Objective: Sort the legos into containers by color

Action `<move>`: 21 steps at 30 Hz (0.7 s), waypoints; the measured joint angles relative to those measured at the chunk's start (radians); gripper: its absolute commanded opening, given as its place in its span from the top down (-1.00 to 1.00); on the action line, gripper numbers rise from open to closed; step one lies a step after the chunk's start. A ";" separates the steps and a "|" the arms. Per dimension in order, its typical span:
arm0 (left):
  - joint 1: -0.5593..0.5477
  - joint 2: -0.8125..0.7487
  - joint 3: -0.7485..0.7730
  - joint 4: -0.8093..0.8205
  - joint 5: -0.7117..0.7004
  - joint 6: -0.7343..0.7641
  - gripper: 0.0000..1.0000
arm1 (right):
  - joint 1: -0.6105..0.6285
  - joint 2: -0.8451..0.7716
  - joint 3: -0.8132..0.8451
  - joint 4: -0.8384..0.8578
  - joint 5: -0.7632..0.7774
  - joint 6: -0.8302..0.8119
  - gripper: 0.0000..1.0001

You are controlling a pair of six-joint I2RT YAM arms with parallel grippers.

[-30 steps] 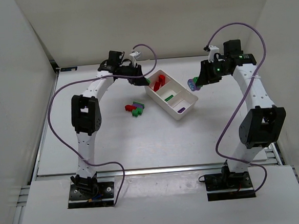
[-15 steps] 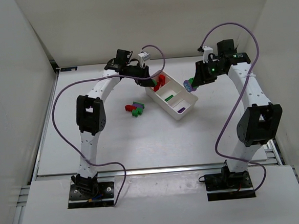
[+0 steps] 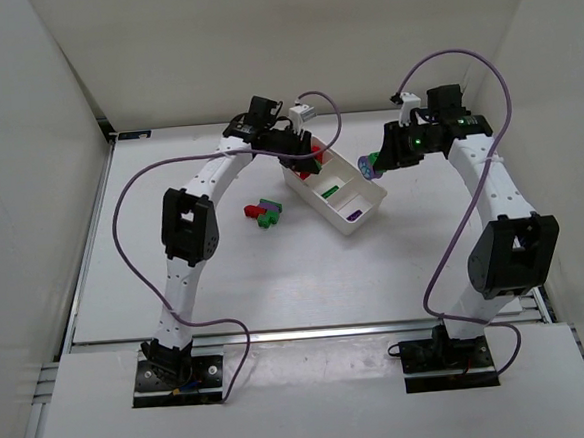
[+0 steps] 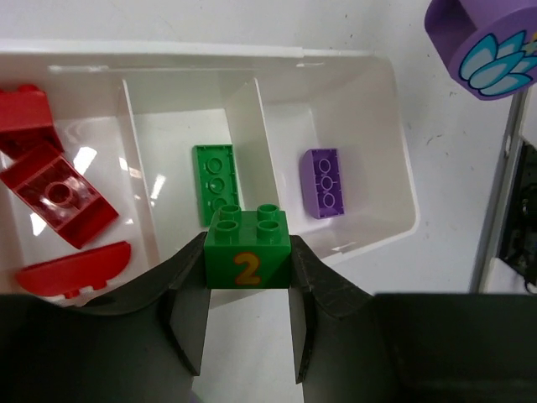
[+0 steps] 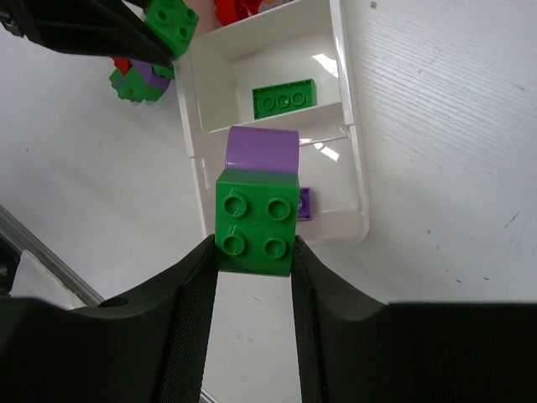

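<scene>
Bearing table (image 3: 176, 277): carrying the white tray (image 3: 318, 207), which is lying slantwise, and stretching well past the tray on every side.
Left arm (image 3: 187, 226): arching in from the tray's left and reaching over the tray's red end.
Right arm (image 3: 495, 190): bending in from the tray's right and ending just beside the tray's far long wall.
Tray: splitting into three compartments (image 4: 172, 168) in a row, keeping red at one end, green in the middle and purple at the other end.
Left gripper (image 4: 248, 267): pinching a green brick marked 2 (image 4: 248, 252) by two opposite sides and hanging above the tray, over the middle compartment's near wall in the left wrist view.
Right gripper (image 5: 254, 252): clamping a green square brick (image 5: 256, 220) with a purple piece (image 5: 262, 149) touching its far face, and hovering above the tray's purple end in the right wrist view.
Loose bricks (image 3: 264, 213): clustering in red, green and purple on the table near the tray's left, not touching the tray.
Red bricks (image 4: 54, 189): lying jumbled in the tray's end compartment.
Green plate (image 4: 216, 183): lying flat, studs down, in the tray's middle compartment.
Purple plate (image 4: 323, 183): lying flat, studs down, in the tray's other end compartment.
</scene>
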 measured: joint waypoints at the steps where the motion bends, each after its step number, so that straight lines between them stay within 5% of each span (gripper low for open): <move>1: -0.003 0.000 0.000 -0.009 -0.011 -0.013 0.80 | 0.000 -0.008 -0.010 0.012 0.000 0.004 1.00; 17: -0.040 0.007 -0.032 -0.042 -0.155 -0.080 0.51 | -0.001 -0.032 -0.048 0.108 0.018 0.066 1.00; 19: -0.045 0.020 -0.026 -0.040 -0.158 -0.080 0.36 | 0.000 -0.032 -0.048 0.113 0.020 0.066 1.00; 21: -0.050 0.033 -0.025 -0.041 -0.159 -0.080 -0.07 | 0.000 -0.032 -0.048 0.113 0.024 0.066 1.00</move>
